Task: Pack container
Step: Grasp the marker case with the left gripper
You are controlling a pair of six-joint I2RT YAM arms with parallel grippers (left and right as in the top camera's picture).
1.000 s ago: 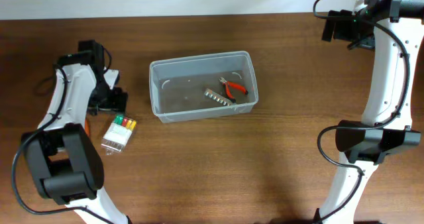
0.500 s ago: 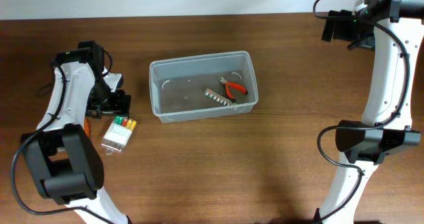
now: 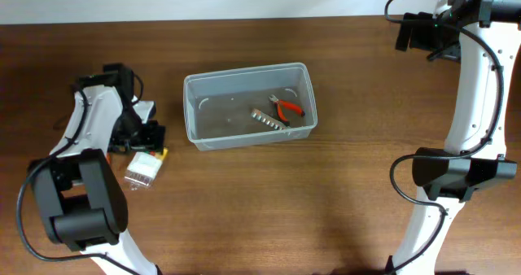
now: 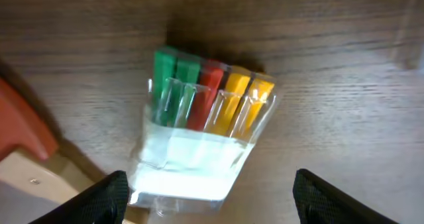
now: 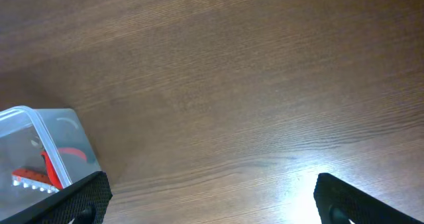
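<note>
Your left gripper (image 3: pixel 148 135) has slid toward 4 o'clock over the last second and now covers the top end of the bit case (image 3: pixel 144 168). Its jaws stand open, 1 on each side of the case's clear end, gripping nothing. At 3 o'clock from it sits the container (image 3: pixel 244 72), holding red pliers (image 3: pixel 286 108) and a metal strip (image 3: pixel 269 119). Your right gripper (image 3: pixel 413 32), at 2 o'clock from the container, hangs wide open over the table (image 5: pixel 232 85).
</note>
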